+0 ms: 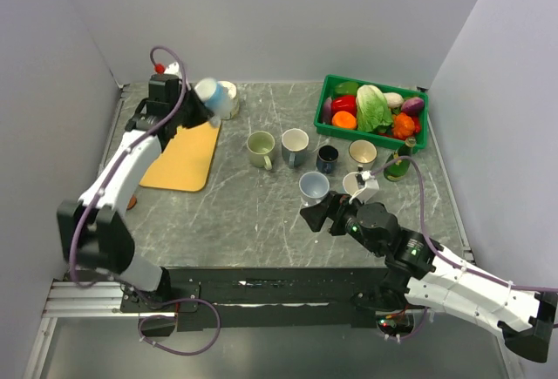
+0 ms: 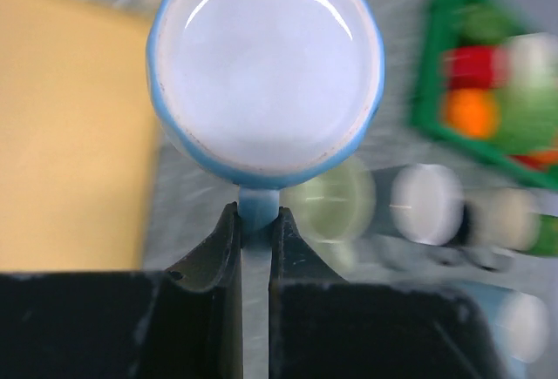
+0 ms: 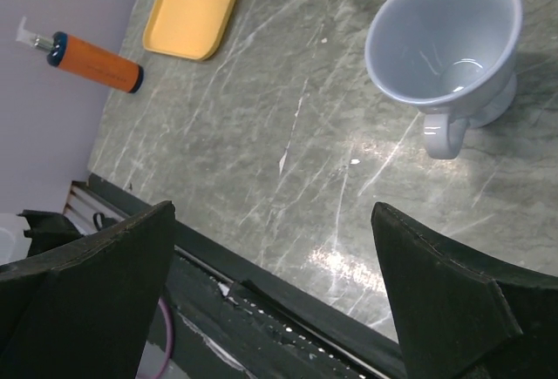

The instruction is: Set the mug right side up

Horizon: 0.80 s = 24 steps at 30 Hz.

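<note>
My left gripper (image 1: 193,109) is shut on the handle of a blue-rimmed mug (image 1: 209,94), holding it in the air over the far end of the yellow board (image 1: 183,157). In the left wrist view both fingers pinch the blue handle at the gripper (image 2: 258,213), and the mug (image 2: 266,65) turns a pale round face toward the camera; the view is blurred. The mug hangs tilted on its side. My right gripper (image 1: 316,215) stands open near the table's front, nothing between its fingers (image 3: 96,266), short of a pale blue cup (image 3: 445,43).
Several upright cups stand mid-table, among them a green one (image 1: 260,148) and a grey one (image 1: 295,146). A green basket (image 1: 331,83) of vegetables sits far right, a small green bottle (image 1: 397,167) near it. A white container (image 1: 230,100) stands behind the held mug. An orange bottle stands left.
</note>
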Each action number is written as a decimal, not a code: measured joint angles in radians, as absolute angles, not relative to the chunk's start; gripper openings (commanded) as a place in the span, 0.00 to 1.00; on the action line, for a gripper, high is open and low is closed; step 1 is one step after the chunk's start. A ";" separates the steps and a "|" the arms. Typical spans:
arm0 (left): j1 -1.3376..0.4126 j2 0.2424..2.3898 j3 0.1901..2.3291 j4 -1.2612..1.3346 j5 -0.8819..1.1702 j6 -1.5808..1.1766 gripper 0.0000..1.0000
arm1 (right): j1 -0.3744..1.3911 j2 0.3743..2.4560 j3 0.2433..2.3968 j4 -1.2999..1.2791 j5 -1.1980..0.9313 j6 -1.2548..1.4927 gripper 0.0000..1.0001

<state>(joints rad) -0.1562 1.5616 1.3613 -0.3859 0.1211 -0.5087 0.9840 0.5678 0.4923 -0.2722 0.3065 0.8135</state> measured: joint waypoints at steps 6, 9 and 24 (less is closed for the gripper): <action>-0.313 1.285 1.267 -0.150 0.252 -0.655 0.01 | 0.984 0.568 0.529 -0.265 0.266 0.805 1.00; -0.355 1.152 1.155 -0.012 0.344 -0.754 0.01 | 0.984 0.581 0.551 -0.249 0.231 0.783 1.00; -0.605 1.050 1.060 0.342 0.473 -1.047 0.01 | 0.984 0.614 0.691 -0.022 -0.005 0.620 1.00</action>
